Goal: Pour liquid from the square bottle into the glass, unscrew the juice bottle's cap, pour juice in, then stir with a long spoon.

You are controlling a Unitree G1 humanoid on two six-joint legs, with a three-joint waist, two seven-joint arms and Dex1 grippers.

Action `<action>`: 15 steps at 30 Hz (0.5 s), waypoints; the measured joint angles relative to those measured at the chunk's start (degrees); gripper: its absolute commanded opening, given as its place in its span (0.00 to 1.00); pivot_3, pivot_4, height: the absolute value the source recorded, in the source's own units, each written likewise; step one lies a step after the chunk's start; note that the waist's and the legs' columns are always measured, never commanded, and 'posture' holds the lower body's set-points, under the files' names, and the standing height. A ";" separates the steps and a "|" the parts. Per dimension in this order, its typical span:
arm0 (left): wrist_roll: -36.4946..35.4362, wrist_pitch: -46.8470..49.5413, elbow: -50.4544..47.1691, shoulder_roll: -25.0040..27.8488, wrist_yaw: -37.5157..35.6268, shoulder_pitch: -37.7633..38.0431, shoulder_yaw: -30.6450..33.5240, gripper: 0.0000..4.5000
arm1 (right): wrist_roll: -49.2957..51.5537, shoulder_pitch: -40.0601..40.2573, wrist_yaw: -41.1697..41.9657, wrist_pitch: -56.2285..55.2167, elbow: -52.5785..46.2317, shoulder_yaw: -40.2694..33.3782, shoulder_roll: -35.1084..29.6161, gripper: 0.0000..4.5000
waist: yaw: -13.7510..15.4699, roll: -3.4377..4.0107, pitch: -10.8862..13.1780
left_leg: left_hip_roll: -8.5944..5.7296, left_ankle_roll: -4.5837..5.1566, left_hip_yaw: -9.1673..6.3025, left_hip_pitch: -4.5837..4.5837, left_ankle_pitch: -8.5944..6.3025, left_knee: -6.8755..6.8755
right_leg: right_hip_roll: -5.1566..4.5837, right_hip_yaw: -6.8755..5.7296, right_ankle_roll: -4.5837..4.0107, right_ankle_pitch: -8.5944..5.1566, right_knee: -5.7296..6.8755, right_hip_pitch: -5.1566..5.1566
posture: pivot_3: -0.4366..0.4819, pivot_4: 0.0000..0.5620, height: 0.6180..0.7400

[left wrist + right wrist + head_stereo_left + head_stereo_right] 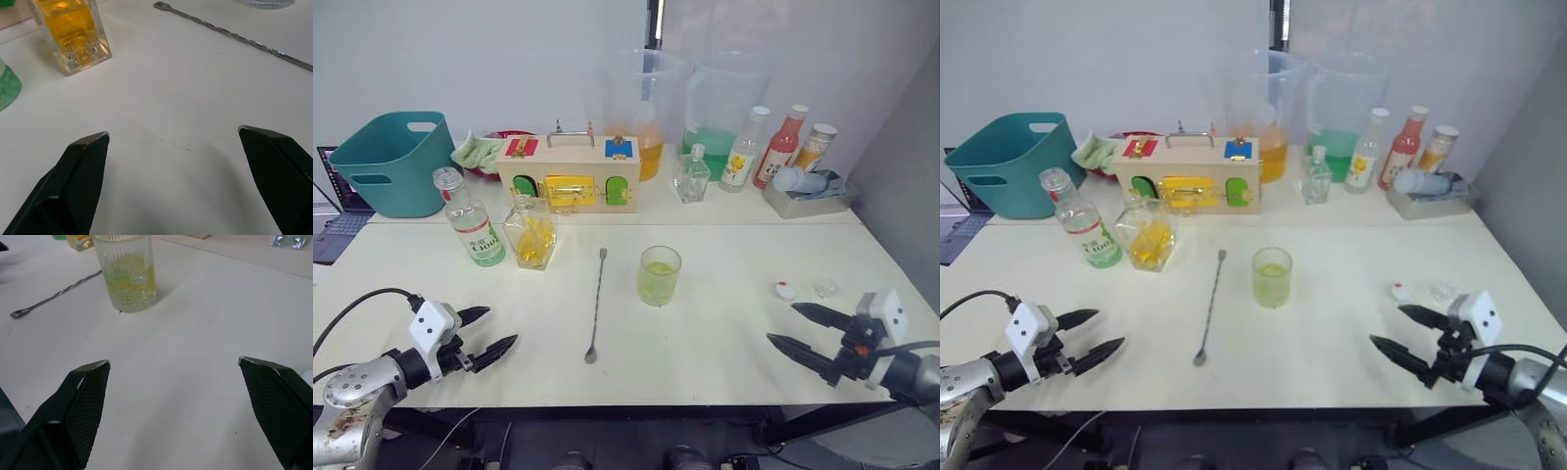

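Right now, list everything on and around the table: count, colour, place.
glass: 1, clear, yellow-green drink inside, table centre
long spoon: 1, silver, flat on the table, on the glass's left
square bottle: 1, clear, yellow liquid, left of centre
juice bottle: 1, green-white label, uncapped, left of the square bottle
cap: 1, white, front right of the table
wooden latch box: 1, coloured doors, back centre
tub: 1, teal, back left
measuring jugs: 2, clear, orange and green liquid, back
back-row bottles: 4, mixed colours, back right
metal tray: 1, grey, back right
left end effector: 1, black, open, front left
right end effector: 1, black, open, front right
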 measured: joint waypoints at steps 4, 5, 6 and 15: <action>-0.04 6.63 -6.34 -4.26 5.85 -0.95 -4.17 0.99 | 0.10 0.52 1.25 -0.40 -1.45 -0.05 -0.64 1.00 | -0.01 0.00 0.00 | 0.00 0.00 -0.03 0.09 0.00 0.01 | 0.00 0.00 0.00 0.00 0.00 0.14 | 0.48 0.27 1.00; 0.02 8.52 -8.11 -5.37 7.72 -1.42 -5.47 0.99 | 0.16 0.48 1.54 -0.39 -2.20 -0.08 -1.35 1.00 | -0.01 0.00 0.00 | -0.01 0.00 -0.03 0.09 0.00 0.01 | 0.00 0.00 0.01 0.00 0.00 0.15 | 0.48 0.27 1.00; 0.06 9.70 -9.32 -6.09 9.01 -1.94 -6.44 0.99 | 0.27 0.33 1.75 -0.38 -2.80 -0.13 -1.83 1.00 | 0.00 -0.01 0.00 | 0.00 0.00 -0.05 0.09 0.00 0.01 | 0.01 -0.01 0.00 0.00 0.00 0.15 | 0.48 0.27 1.00; 3.57 22.93 -20.83 -17.54 26.65 -8.80 -16.74 0.99 | 3.43 -2.45 0.82 2.85 -8.29 -0.03 -4.63 1.00 | 0.12 -0.04 -0.01 | -0.05 0.00 -0.13 0.10 0.00 0.02 | 0.02 -0.01 0.04 0.02 -0.06 0.27 | 0.48 0.27 1.00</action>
